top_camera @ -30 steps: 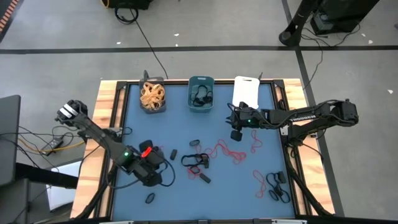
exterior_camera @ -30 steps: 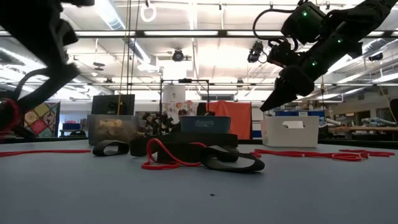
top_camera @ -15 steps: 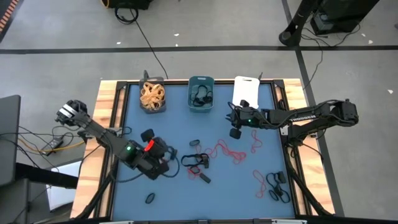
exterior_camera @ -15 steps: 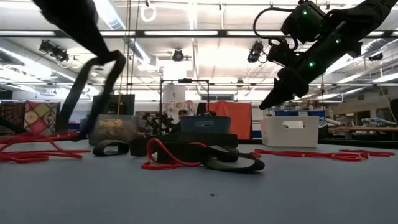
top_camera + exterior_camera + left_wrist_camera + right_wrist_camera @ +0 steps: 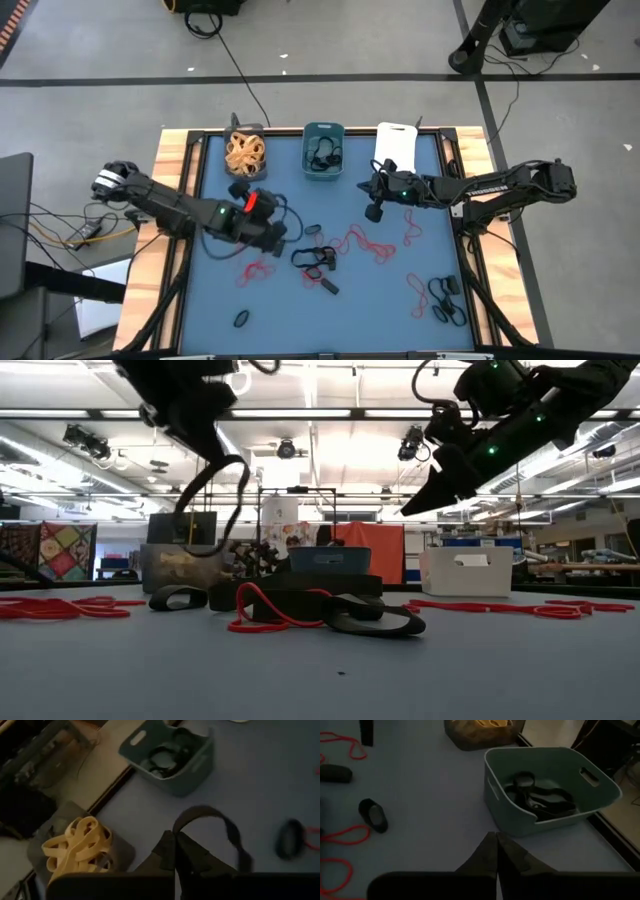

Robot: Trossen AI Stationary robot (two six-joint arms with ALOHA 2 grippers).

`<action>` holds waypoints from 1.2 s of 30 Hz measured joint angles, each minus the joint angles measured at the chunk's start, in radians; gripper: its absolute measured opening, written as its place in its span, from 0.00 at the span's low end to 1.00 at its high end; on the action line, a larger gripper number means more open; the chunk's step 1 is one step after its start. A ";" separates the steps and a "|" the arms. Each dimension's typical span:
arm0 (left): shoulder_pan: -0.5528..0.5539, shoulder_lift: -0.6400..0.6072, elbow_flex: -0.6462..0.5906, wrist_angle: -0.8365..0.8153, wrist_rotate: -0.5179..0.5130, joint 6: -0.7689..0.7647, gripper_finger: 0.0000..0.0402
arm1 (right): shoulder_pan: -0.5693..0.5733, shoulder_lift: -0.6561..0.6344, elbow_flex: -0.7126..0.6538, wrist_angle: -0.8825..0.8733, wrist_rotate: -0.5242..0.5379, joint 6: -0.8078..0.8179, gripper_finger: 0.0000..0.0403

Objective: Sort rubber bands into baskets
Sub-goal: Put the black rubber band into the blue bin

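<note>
Three baskets stand at the far edge: a dark grey one [image 5: 245,155] with tan rubber bands, a teal one [image 5: 323,150] with black bands, and a white one [image 5: 395,145]. Red and black rubber bands [image 5: 340,250] lie loose on the blue mat. My left gripper [image 5: 240,190] is raised just near of the dark grey basket and is shut on a black rubber band [image 5: 210,812]. My right gripper [image 5: 373,213] hovers shut and holds nothing, to the near right of the teal basket [image 5: 550,790]. My left gripper pinches the black band between its two fingertips at one spot on the loop [image 5: 176,831]. The fingers slant down toward the far edge. The rest of the loop [image 5: 232,485] hangs open below the gripper, clear of the table.
More black bands lie at the near right [image 5: 447,300], with one at the near left [image 5: 241,318]. A red band [image 5: 255,270] lies near of the left arm. Wooden rails [image 5: 165,200] frame the mat, and cables trail off the table's left side.
My left gripper has swung from the near left toward the far edge and the baskets, turning as it went. It has carried the black band up off the mat. My right gripper has tipped its fingers up a little and otherwise stayed in place.
</note>
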 joint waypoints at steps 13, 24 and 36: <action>0.323 0.000 0.000 0.521 0.196 0.472 0.01 | 0.000 0.000 0.000 0.072 -0.075 0.052 0.07; 0.581 0.060 -0.001 0.934 0.426 0.612 0.01 | 0.000 0.000 0.000 0.086 -0.080 0.042 0.04; 0.725 0.248 -0.001 1.140 0.540 0.543 0.03 | 0.000 0.000 0.000 0.079 -0.081 0.042 0.04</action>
